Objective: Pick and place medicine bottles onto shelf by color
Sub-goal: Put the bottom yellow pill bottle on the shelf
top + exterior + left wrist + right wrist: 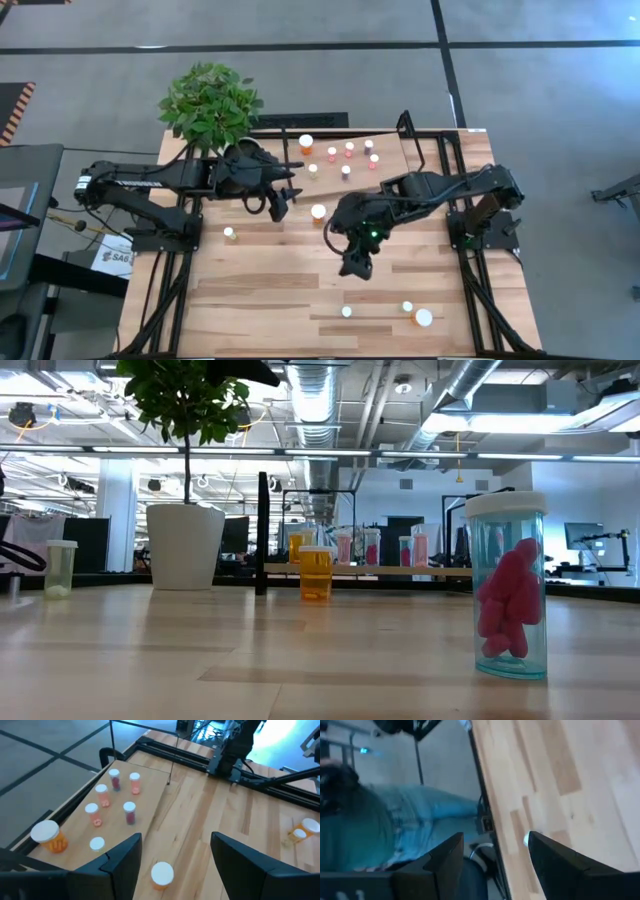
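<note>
The shelf (388, 145) stands at the table's far middle with several white-capped medicine bottles upright on its board (150, 795), one of them a larger orange bottle (48, 834). Another orange bottle (319, 212) stands on the table just in front of the shelf. My left gripper (283, 203) hangs open above the table to that bottle's left; in the left wrist view the bottle (161, 874) shows between the open fingers (175, 840), untouched. My right gripper (355, 268) hangs open over the table's middle, with nothing between its fingers (495, 837).
A pale bottle (230, 233) stands at mid-left. Three bottles (408, 308) stand near the front right edge, one with pink pills (510, 600). A potted plant (210, 105) stands at the far left corner, beside the shelf's left upright (262, 532).
</note>
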Robot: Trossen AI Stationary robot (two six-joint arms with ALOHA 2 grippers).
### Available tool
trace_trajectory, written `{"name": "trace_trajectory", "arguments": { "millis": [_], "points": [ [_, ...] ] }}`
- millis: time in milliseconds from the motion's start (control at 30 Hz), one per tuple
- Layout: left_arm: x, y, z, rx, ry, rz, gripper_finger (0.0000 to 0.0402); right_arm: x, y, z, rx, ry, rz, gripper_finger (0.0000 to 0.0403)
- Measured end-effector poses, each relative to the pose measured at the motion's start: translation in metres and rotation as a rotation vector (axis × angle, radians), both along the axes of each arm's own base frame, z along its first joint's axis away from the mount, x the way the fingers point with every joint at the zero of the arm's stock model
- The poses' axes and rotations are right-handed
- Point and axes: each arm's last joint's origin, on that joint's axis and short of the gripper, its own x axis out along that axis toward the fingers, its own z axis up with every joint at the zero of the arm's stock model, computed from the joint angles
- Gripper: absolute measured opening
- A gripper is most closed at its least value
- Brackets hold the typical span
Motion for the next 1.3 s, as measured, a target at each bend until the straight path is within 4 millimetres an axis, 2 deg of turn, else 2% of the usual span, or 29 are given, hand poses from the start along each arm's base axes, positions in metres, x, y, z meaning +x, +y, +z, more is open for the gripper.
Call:
{"name": "trace_trajectory", "arguments": {
  "millis": [300,400,567,633,767,967,1300],
  "points": [
    [0.000,0.001,0.000,0.000,-0.005,0.031,0.0224,-0.014,0.001,0.001,-0.040,0.075,-0.015,0.0225],
    [0.000,0.001,0.000,0.003,-0.003,0.025,0.0224,-0.021,0.001,-0.002,-0.032,0.172,-0.071,0.0209],
    [0.000,0.000,-0.001,-0.004,0.007,-0.007,0.0224,-0.059,-0.009,-0.003,-0.079,0.479,-0.208,0.0182],
    [0.000,-0.001,-0.001,-0.019,0.014,-0.033,0.0224,-0.060,-0.010,-0.009,-0.102,0.555,-0.302,0.0176],
    [-0.002,-0.003,-0.004,-0.065,0.045,-0.098,0.0224,-0.051,0.008,-0.022,-0.039,0.533,-0.363,0.0175],
    [-0.005,-0.010,-0.007,-0.052,0.090,-0.131,0.0224,-0.053,0.040,-0.057,-0.142,0.789,-0.408,0.0191],
    [-0.005,-0.011,-0.006,-0.013,0.095,-0.151,0.0224,-0.045,0.072,-0.101,-0.200,0.959,-0.355,0.0234]
  ]
}}
